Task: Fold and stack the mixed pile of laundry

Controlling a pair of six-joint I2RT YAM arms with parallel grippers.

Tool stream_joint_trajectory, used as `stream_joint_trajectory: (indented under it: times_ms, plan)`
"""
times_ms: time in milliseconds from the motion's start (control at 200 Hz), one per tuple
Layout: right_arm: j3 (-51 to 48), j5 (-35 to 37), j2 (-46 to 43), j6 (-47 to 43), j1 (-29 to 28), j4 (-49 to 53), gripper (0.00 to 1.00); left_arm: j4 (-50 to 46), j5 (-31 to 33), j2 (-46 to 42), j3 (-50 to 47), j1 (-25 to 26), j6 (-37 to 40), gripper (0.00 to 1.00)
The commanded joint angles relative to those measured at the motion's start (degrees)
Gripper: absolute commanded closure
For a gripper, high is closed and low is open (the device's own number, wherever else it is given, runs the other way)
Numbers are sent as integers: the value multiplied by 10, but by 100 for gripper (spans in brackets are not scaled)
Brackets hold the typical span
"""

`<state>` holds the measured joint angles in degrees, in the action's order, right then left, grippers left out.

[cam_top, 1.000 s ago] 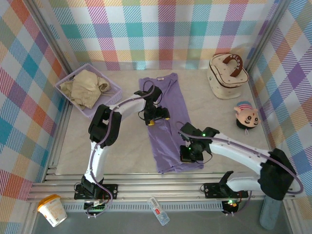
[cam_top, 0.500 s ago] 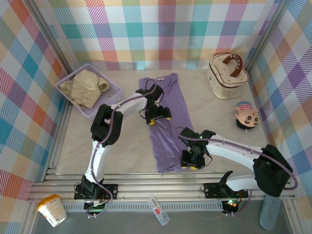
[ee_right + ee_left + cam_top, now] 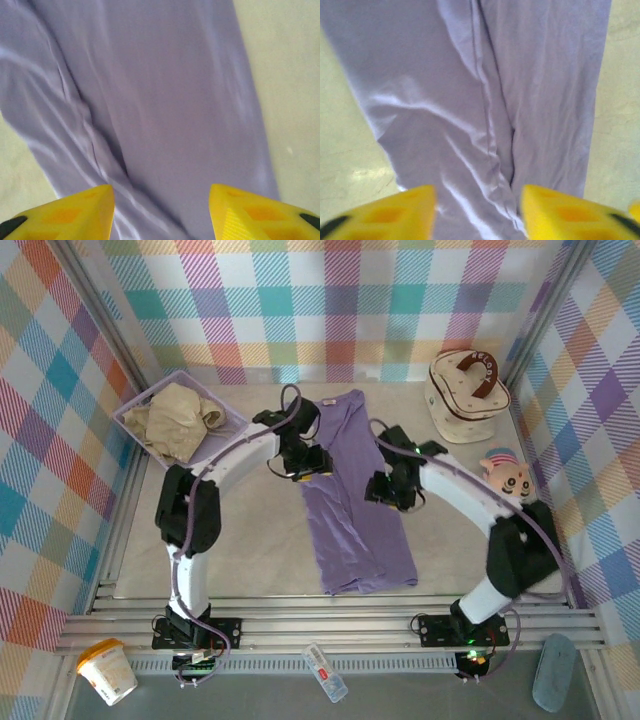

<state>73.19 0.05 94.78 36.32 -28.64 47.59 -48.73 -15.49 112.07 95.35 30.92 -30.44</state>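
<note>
The T-shirt (image 3: 352,502) is lying lengthwise, far to near, on the surface (image 3: 250,540). The left tool (image 3: 305,464) is flanking its left edge, the right tool (image 3: 391,490) its right; both are standing spread, seemingly pinching nothing.

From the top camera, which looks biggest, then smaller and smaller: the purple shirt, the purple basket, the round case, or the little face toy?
1. purple shirt
2. purple basket
3. round case
4. face toy, smallest, though partly hidden
</note>
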Motion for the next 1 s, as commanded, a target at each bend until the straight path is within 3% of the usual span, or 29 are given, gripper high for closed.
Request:
stream_joint_trajectory:
  times_ms: [0, 50, 290, 585, 935, 995]
  plan:
    - [103, 17, 95, -32, 4, -36, 49, 32, -11, -27, -85, -4, -3, 85]
    - [163, 11, 137, -38, 4, -39, 51, 50, -19, -40, -119, -2, -7, 100]
    - [390, -24, 307, -57, -4, -61, 53, 52, 19, -76, -208, -3, 1, 100]
    - [629, 2, 494, -81, -28, -46, 52, 58, 34, -99, -262, -39, -2, 100]
    - [765, 54, 607, -72, -38, -54, 52, 51, 35, -116, -262, -60, 4, 100]
    - [775, 57, 615, -65, -37, -52, 57, 51, 34, -123, -269, -64, 5, 100]
